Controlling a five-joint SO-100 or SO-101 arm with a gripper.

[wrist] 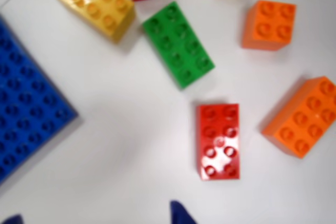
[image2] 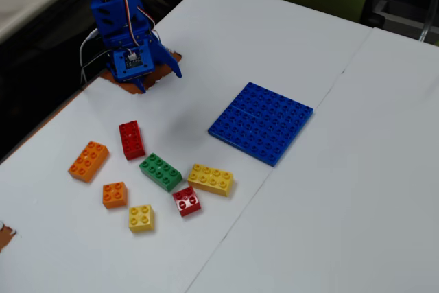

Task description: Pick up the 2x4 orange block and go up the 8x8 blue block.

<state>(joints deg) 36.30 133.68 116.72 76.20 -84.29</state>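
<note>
Nearest us in the wrist view, only the blue tips of our gripper show at the bottom edge; they seem parted and hold nothing, though the crop is poor. We should swing right past the red brick and line our jaws across the narrow sides of the 2x4 orange block. Farther left lies the 8x8 blue block, still bare.

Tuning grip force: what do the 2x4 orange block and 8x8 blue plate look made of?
2x4 orange block: likely hard moulded plastic, glossy, judging by its crisp studs and light glints. 8x8 blue plate: seemingly the same rigid plastic, thin, studded, slightly shiny.
</note>
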